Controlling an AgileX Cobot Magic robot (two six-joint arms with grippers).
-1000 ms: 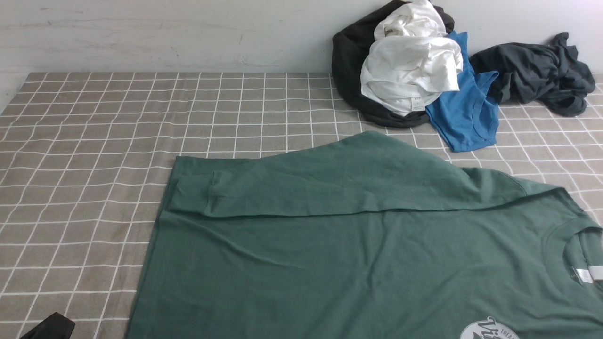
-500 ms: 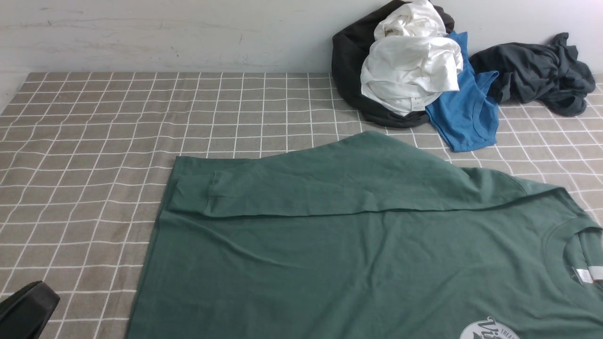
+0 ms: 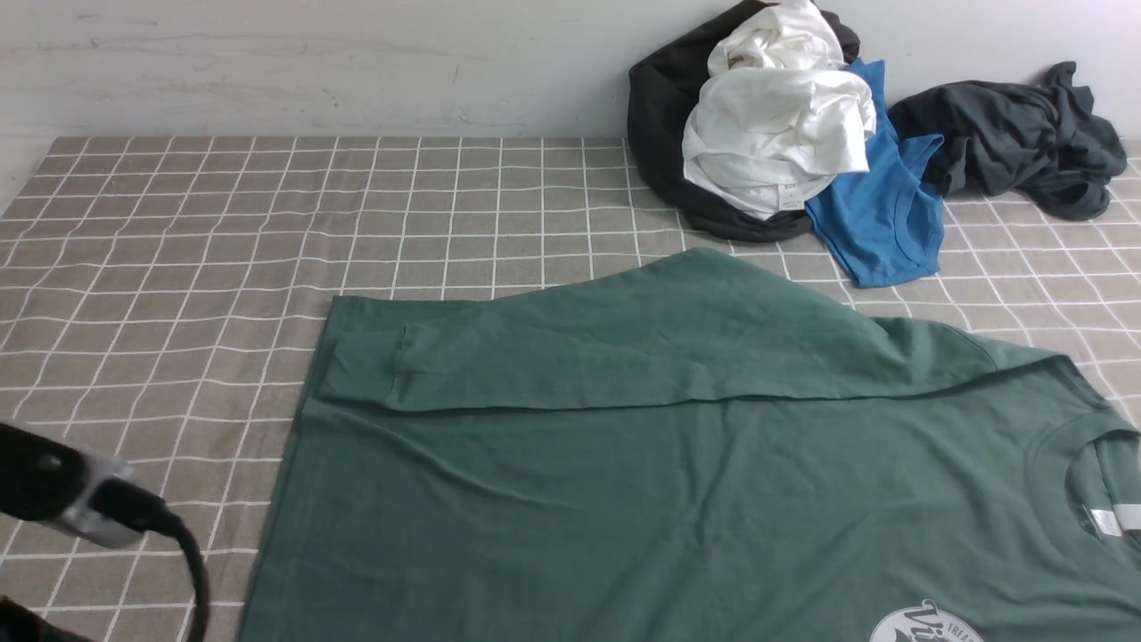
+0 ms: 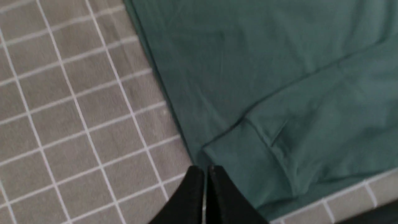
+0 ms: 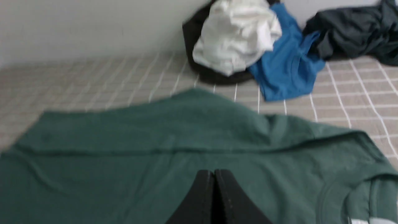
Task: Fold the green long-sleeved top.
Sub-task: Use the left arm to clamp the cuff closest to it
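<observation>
Green long-sleeved top (image 3: 695, 499) lies flat on the checked tablecloth (image 3: 178, 267), near and right in the front view. Its body is cut by the lower and right picture edges. Hem (image 3: 290, 481) is the left edge, running slantwise toward the near side. One sleeve (image 3: 624, 357) is folded across the far part of the body, with its cuff (image 3: 357, 366) just inside the hem. Neck (image 3: 1061, 464) is at the right, and the white logo (image 3: 927, 624) is clipped at the bottom.

Open room: bare cloth all left of the hem, plus a wide bare strip between the top's far edge and the wall (image 3: 312, 62). Far right is crowded with a white garment (image 3: 775, 134) on a black garment (image 3: 660, 116), a blue top (image 3: 882, 214) and a charcoal garment (image 3: 1007, 143). The blue one ends near the green shoulder fold but stays apart from it.

Front view shows only part of the left arm (image 3: 62, 490) and its cable (image 3: 192, 571), over bare cloth left of the hem; no fingertips are in view. Left wrist view shows the left gripper (image 4: 205, 172) pinched to a hairline slit with nothing between, its tips at the hem line beside the cuff. Contact with the cloth can't be told. Right wrist view, blurred, shows the right gripper (image 5: 214, 174) pressed together and empty, over the top's body, with the pile beyond. Logo appears only in the front view.
</observation>
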